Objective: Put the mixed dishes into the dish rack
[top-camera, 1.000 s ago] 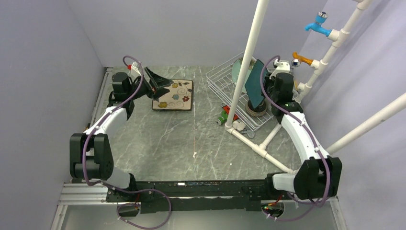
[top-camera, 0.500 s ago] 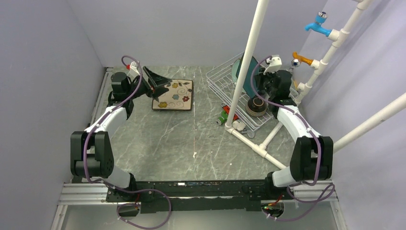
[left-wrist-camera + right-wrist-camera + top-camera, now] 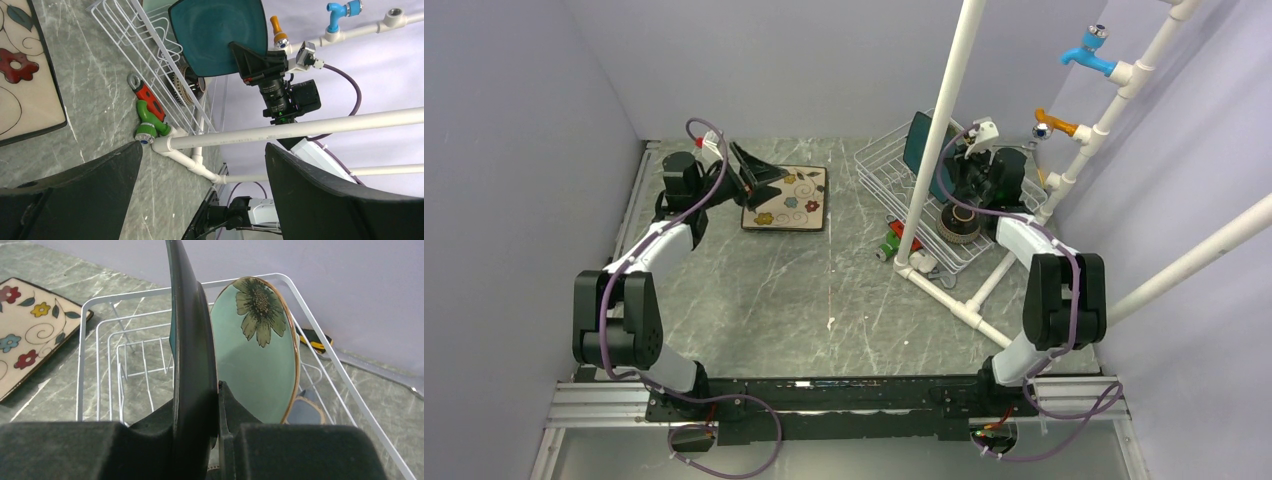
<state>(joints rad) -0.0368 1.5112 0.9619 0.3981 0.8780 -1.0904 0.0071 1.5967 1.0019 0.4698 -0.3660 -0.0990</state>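
Right gripper (image 3: pixel 197 407) closes narrowly on the rim of the teal square plate (image 3: pixel 187 315) and carries it on edge, probably so that it can drop between the wires of the dish rack (image 3: pixel 876 168) directly beneath the jaws. Just beyond the gripper, one mint-green round plate (image 3: pixel 250 365) stands upright in the rack, leaving an open slot on the gripper's near side. Below and beside the wrist, one brown glazed bowl (image 3: pixel 959 224) sits in the rack. A pale rounded shape low behind the mint plate may be a mug or a bowl; the view is too poor to say which.

Left gripper (image 3: pixel 766 183) stands with jaws spread wide and holds nothing. It hovers at the edge of the cream square plate with flowers (image 3: pixel 789 200), which lies flat on the table, seemingly the next pick.

Count: three plates, one bowl, two small red and green items (image 3: pixel 889 243) outside the rack.
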